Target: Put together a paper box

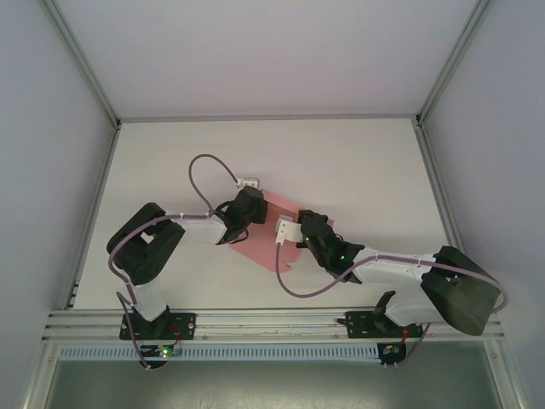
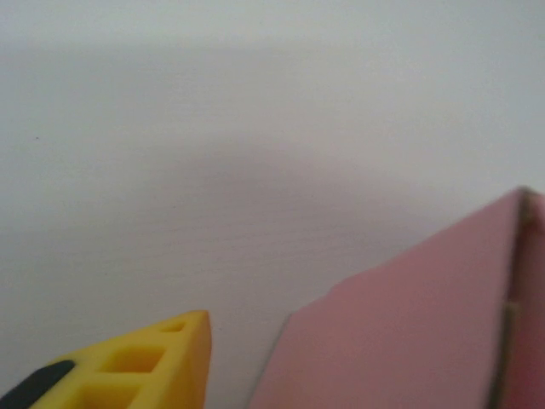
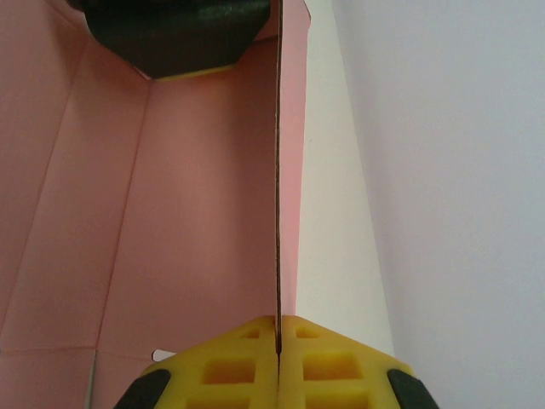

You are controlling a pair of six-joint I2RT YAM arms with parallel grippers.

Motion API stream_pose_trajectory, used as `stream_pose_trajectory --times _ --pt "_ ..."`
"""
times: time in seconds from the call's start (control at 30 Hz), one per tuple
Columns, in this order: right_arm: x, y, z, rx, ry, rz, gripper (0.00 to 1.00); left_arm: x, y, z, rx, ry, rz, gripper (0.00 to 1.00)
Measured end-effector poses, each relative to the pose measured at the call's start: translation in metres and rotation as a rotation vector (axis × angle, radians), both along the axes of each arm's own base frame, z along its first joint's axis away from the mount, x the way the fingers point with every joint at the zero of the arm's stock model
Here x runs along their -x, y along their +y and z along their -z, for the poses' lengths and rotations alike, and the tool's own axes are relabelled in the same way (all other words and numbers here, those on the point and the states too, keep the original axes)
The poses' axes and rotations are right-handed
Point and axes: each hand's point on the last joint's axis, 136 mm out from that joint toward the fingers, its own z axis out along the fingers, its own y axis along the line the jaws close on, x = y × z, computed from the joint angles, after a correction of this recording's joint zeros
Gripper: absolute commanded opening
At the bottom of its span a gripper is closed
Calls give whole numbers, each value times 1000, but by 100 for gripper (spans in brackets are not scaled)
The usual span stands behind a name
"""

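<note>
From above, the paper box [image 1: 260,249], a thin pink card sheet with creased flaps, lies near the middle of the flat white table [image 1: 358,170], between the black left gripper [image 1: 248,204] and the black right gripper [image 1: 303,228], both low over it. The left wrist view has one yellow ribbed finger [image 2: 162,362] just beside the pink card's corner; whether those jaws stand apart or together cannot be told. The right wrist view shows the yellow pads [image 3: 230,366] pressed together on the thin edge of an upright flap.
</note>
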Motion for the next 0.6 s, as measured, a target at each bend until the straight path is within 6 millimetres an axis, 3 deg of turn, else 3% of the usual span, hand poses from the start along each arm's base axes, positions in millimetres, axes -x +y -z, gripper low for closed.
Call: stream_pose_trajectory --times 0.13,0.33,0.6 --pt "0 -1 1 3 1 2 0 3 4 -1 9 -6 54 55" --pt "-1 -7 4 22 9 21 0 21 14 -7 20 -2 146 75" --pt "-1 -17 11 61 29 49 0 32 8 -32 64 -48 245 76"
